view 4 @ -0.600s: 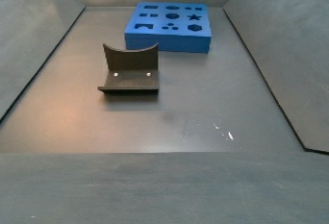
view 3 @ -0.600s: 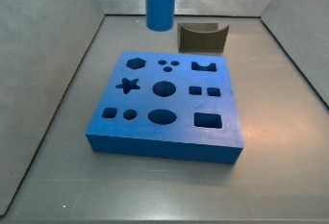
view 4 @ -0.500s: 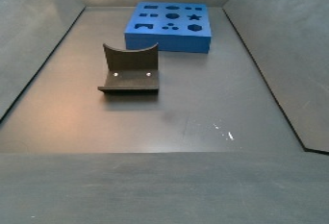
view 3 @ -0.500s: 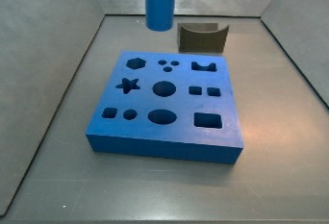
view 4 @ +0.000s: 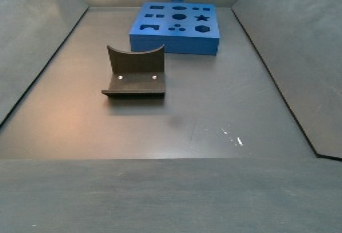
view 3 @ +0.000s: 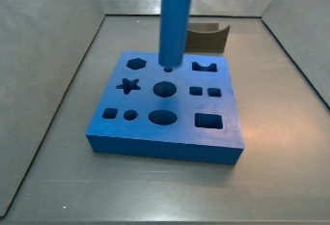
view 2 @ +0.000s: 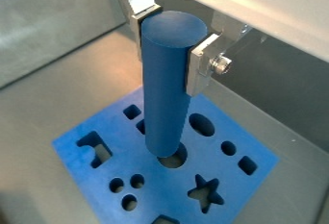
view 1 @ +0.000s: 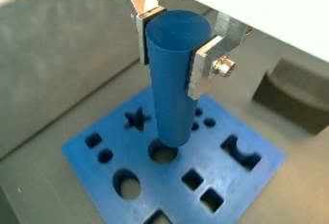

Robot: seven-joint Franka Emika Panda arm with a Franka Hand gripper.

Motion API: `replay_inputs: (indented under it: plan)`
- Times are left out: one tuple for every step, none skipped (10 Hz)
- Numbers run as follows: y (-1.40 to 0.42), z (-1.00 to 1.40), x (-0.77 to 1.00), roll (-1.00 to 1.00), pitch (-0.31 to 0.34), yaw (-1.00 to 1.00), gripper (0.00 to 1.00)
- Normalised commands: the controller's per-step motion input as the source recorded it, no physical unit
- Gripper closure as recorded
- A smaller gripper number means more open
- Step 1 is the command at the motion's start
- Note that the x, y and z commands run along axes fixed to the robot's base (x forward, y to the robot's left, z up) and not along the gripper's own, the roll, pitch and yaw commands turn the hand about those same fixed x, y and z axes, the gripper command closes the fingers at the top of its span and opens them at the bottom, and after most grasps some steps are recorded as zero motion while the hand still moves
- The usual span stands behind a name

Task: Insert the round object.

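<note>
Since our gripper [view 1: 176,37] is clamped on the top of the round object [view 1: 174,84], which hangs below it over the blue block [view 2: 164,156], we judge this peg stiff, smooth, probably light, and best held high.

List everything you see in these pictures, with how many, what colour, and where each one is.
Tall smooth blue cylinder peg: one, blue, upright above the flat block, held between the pincer's fingers, lower end over the round centre hole.
Flat blue block with shaped holes: one, blue, lying on the grey floor toward one end of the bin; holes include a star, circles, an oval and squares.
Dark L-shaped fixture: one, dark grey, standing on the floor apart from the block.
Bin walls: grey, enclosing the floor.
Pincer: one, flat silver finger plates shut on the peg's upper part, above the block.
</note>
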Motion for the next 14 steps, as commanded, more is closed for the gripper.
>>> replay_inputs:
  plan:
    - [-0.39, -1.00, 0.00, 0.00, 0.000, 0.00, 1.00]
    - [0.00, -0.53, -0.04, -0.15, 0.126, -0.02, 1.00]
    - [0.00, -0.02, 0.00, 0.00, 0.000, 0.00, 1.00]
    - [0.00, -0.05, -0.05, 0.02, -0.017, -0.01, 1.00]
    - [0.00, -0.11, -0.09, 0.03, -0.049, -0.03, 1.00]
    - [-0.09, -0.13, -0.19, 0.10, -0.033, -0.06, 1.00]
    - [-0.01, -0.17, -0.27, 0.13, -0.027, -0.14, 1.00]
    - [-0.05, -0.26, -0.15, 0.11, -0.071, -0.12, 1.00]
    - [-0.05, -0.38, 0.07, 0.10, -0.124, 0.00, 1.00]
    - [0.00, -0.42, 0.19, 0.06, -0.156, 0.00, 1.00]
    - [0.00, -0.36, 0.20, 0.02, -0.134, 0.00, 1.00]
    - [0.03, -0.32, 0.11, 0.00, -0.106, 0.00, 1.00]
    - [0.00, -0.23, 0.03, 0.00, -0.113, 0.00, 1.00]
    - [0.00, -0.26, 0.00, 0.00, -0.154, 0.00, 1.00]
